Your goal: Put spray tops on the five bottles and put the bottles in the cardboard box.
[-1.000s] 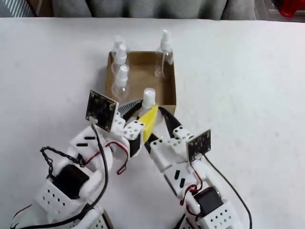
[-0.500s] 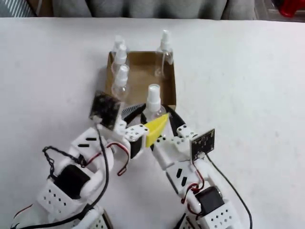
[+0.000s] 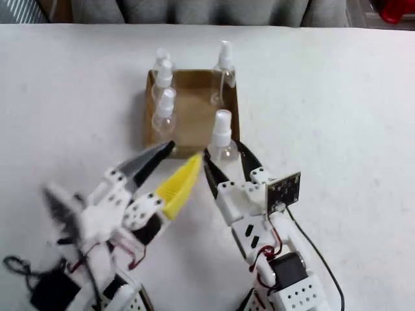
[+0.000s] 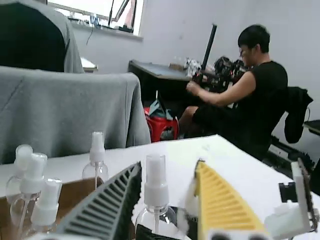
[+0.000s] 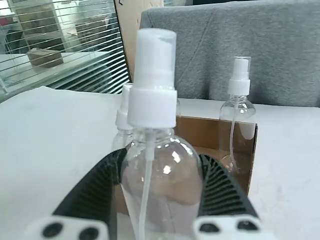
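At the near side of the counter (image 3: 337,103) stand the two arms, the left one low at the left and the right one beside it. The left claw (image 3: 183,151) is spread wide and holds nothing. Its yellow finger (image 3: 178,184) and grey finger (image 3: 146,162) fan out toward the box (image 3: 188,123). The grey tip is at the box's near wall, and the yellow tip lies just beside the right claw's nearer finger, a narrow gap between them. The right claw (image 3: 225,154) is closed on a bottle (image 3: 222,133), with one black finger against each side of its clear round body. The bottle stands upright with its white spray top on, at the box's near right corner; whether its base is inside the wall or on it cannot be told. In the open cardboard box, three bottles (image 3: 165,111) stand in a row along the left wall, running back to the far left corner. A far bottle (image 3: 224,71) stands in the far right corner. All four carry spray tops. Between the row and the right-hand bottles the box floor shows as cardboard. The white counter stretches wide on both sides of the box and a little way beyond it to its far edge, with grey cloth (image 3: 194,10) behind.
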Controlling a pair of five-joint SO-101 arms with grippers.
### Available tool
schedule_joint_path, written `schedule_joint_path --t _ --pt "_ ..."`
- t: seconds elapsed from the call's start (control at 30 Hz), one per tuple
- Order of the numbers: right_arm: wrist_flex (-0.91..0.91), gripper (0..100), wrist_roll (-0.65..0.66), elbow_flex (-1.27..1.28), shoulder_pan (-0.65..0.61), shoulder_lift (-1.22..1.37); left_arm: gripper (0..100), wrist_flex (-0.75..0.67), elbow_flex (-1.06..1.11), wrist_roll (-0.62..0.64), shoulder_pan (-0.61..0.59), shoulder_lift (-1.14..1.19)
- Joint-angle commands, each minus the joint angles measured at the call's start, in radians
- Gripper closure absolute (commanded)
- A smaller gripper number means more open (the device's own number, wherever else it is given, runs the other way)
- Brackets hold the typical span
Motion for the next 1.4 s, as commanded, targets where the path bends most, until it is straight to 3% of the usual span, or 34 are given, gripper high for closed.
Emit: schedule_joint_path --t 0.0,0.07,0.33,0.7,0.83,0.97,1.13,1.37 --pt "-0.005 98.2 -0.006 0.005 0.045 -0.012 94 0.003 -0.046 -0.009 0.012 -0.021" --pt "0.001 98.2 -0.006 -0.017 0.082 -0.012 99 0.009 -0.046 -0.009 0.004 -0.024" --pt "0.001 98.2 0.002 -0.233 0.191 -0.002 98 0.011 -0.012 0.000 -0.067 -0.025" --pt "-0.013 98.2 0.003 -0.500 0.033 0.101 98 0.003 0.190 0.000 0.246 -0.027" --pt "-0.174 98.2 -0.008 -0.505 0.012 0.265 98 0.003 0.222 -0.002 0.315 -0.027" --pt "-0.320 98.2 -0.006 -0.529 -0.062 0.437 98 0.000 0.249 -0.002 0.315 -0.027" --pt "-0.318 98.2 -0.066 -0.585 -0.151 0.555 98 -0.087 0.325 -0.009 0.286 -0.027" --pt "-0.030 98.2 -0.104 -0.681 -0.199 0.536 98 -0.321 0.473 -0.009 0.119 -0.027"
